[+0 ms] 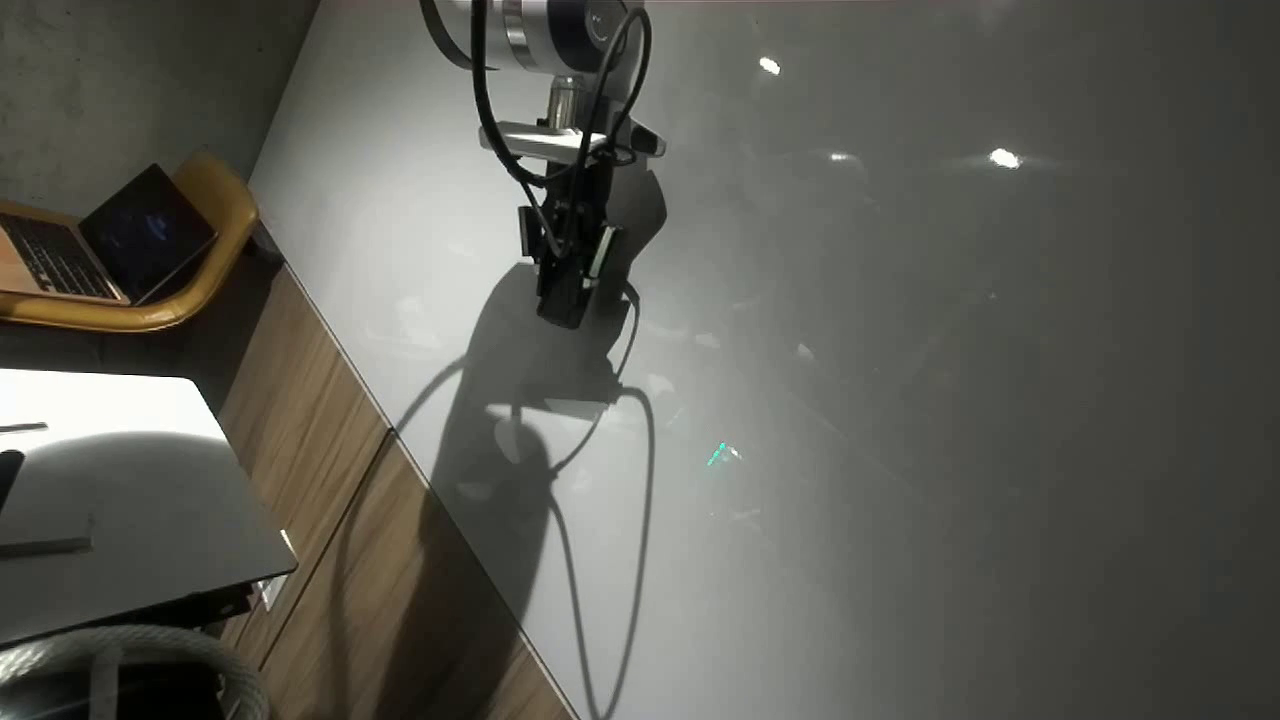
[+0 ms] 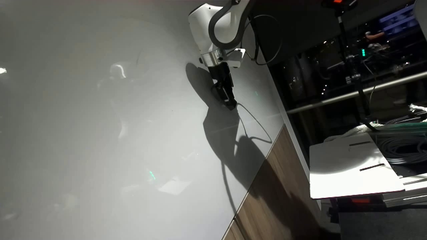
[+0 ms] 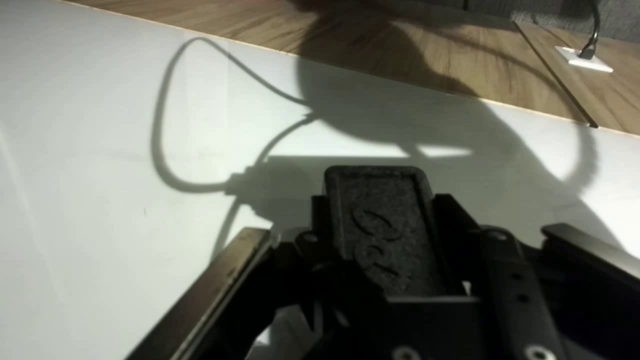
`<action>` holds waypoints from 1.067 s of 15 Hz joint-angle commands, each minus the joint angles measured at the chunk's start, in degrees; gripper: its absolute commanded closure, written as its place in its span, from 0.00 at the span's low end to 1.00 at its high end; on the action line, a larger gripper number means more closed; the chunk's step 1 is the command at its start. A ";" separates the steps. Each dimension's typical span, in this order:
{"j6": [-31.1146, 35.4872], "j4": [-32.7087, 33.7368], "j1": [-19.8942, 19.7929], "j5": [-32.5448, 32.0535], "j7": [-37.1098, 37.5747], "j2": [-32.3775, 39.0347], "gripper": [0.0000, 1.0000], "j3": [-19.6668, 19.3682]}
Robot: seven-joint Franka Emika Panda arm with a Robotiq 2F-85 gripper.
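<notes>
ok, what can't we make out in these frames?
Block: markings too dim to read, wrist view.
Its wrist-side end: hidden by the gripper, wrist view.
Arm: upper part cut off by the top edge, both exterior views.
Laptop: base cut off by the left edge, in an exterior view.

In an exterior view: white-and-black robot arm (image 1: 540, 35) and black two-fingered gripper (image 1: 568, 275) at a glossy grey-white board (image 1: 900, 400).
The arm enters at the top edge, black cables (image 1: 483, 90) looping down its front. The gripper points downward, clamped on a dark, blunt-ended block (image 1: 562, 306); contact between block and board cannot be determined. A broad dark shadow (image 1: 510, 330) falls on the board below and runs onto brown wood-grain panels (image 1: 290, 400) at lower left. At left, an open laptop with a black screen (image 1: 112, 250) rests on a curved yellow-tan chair (image 1: 232, 205); below it lies a flat white plate with dark slots (image 1: 150, 510). Bright light reflections (image 1: 1004, 158) spot the board's upper area.
</notes>
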 commanded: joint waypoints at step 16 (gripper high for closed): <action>9.18 2.74 -2.10 -3.13 -3.87 1.48 0.71 -0.86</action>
